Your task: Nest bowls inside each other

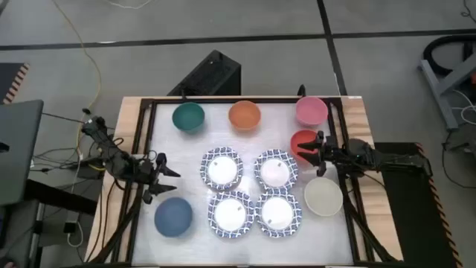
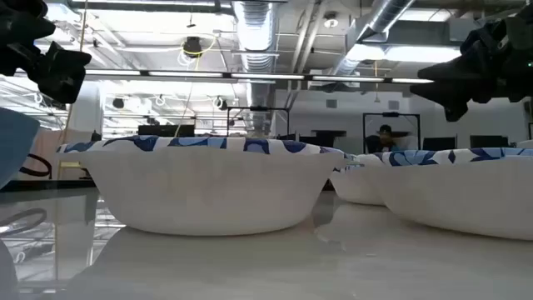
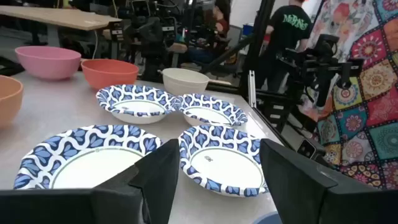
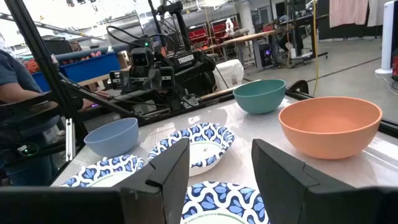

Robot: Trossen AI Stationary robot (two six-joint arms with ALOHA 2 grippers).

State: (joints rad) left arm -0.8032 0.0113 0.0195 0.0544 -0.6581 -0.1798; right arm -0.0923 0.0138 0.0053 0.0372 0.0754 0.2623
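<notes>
Several white bowls with blue-patterned rims (image 1: pixel 222 168) stand rim up in a block mid-table. Along the far edge stand a teal bowl (image 1: pixel 187 117), an orange bowl (image 1: pixel 244 115) and a pink bowl (image 1: pixel 311 110). A red bowl (image 1: pixel 301 138) and a cream bowl (image 1: pixel 323 196) are at the right, and a dark blue bowl (image 1: pixel 173 216) at the near left. My left gripper (image 1: pixel 167 173) hangs open above the table, left of the patterned bowls. My right gripper (image 1: pixel 310 154) hangs open over the red bowl's near rim. Both are empty.
A black frame (image 1: pixel 146 149) runs around the white table top. Bare table lies between the far row of bowls and the patterned block. In the wrist views, people and workbenches show in the room beyond the table.
</notes>
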